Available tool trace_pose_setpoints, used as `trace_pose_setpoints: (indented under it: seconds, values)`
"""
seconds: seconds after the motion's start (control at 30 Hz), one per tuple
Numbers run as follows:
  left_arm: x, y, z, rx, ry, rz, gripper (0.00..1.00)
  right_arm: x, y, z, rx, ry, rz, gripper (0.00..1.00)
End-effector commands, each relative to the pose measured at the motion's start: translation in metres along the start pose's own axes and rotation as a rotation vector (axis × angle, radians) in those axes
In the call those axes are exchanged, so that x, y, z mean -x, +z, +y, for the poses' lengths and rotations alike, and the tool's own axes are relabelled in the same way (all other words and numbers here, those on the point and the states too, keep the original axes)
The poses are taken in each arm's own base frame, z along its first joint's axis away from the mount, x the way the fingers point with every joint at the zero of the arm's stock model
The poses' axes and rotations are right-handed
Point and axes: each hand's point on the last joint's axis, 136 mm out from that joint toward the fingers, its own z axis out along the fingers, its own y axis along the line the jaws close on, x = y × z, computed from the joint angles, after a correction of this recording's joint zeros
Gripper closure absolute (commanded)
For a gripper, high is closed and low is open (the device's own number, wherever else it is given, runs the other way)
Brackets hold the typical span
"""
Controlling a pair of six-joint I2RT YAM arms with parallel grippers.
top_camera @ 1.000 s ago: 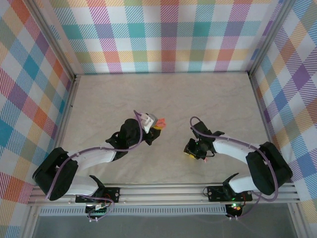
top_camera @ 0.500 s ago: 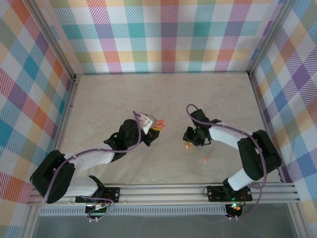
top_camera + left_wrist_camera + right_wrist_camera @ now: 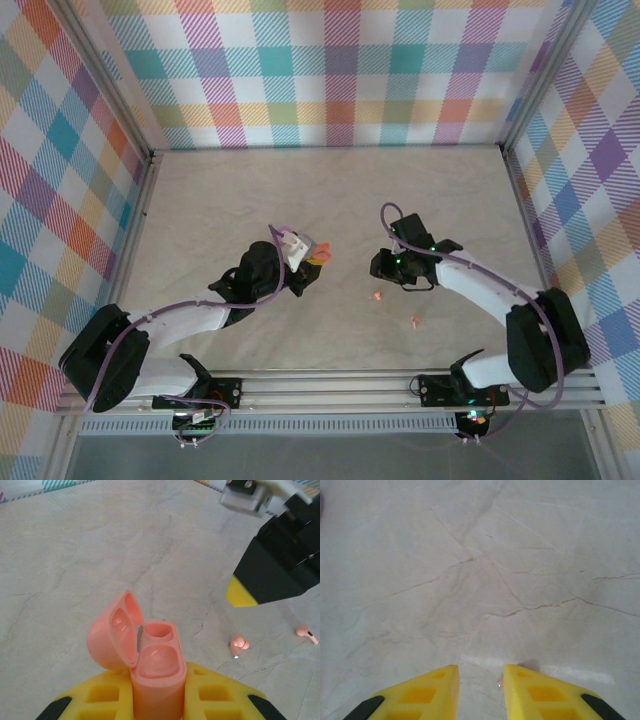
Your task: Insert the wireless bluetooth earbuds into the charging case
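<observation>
Your left claw (image 3: 157, 692) pinches the open case (image 3: 152, 655); your right claw (image 3: 481, 672) hangs spread. That salmon earbud (image 3: 239, 643) looks tiny, light, slick — pinch across its bulb, gently.

Enclosure walled on three sides by panels (image 3: 340, 70) in multicoloured plaid print. Aluminium posts (image 3: 108, 85) run up the back corners. Tabletop (image 3: 330, 190) pale beige, marble-patterned, with fine brownish veins. Aluminium rail (image 3: 330, 384) along the near edge. Lighting even, shadows soft

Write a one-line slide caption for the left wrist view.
Left gripper holds the open salmon charging case; two salmon earbuds lie on the table nearby.
</observation>
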Motion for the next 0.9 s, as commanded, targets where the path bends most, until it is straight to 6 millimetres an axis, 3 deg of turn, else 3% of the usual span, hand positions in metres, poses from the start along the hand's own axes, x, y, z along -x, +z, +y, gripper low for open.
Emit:
trace_pose_setpoints:
  seconds: [0.0, 0.43, 0.87]
  values:
    - [0.007, -0.004, 0.000, -0.005, 0.009, -0.023, 1.00, -0.024, 0.006, -0.021, -0.047, -0.020, 0.062, 0.70]
    - [0.009, -0.005, -0.006, -0.037, 0.003, -0.019, 1.00, -0.043, 0.035, -0.035, -0.064, -0.064, 0.155, 0.71]
    - [0.009, -0.004, -0.005, -0.034, 0.007, -0.017, 1.00, -0.053, 0.047, -0.034, -0.044, -0.067, 0.204, 0.71]
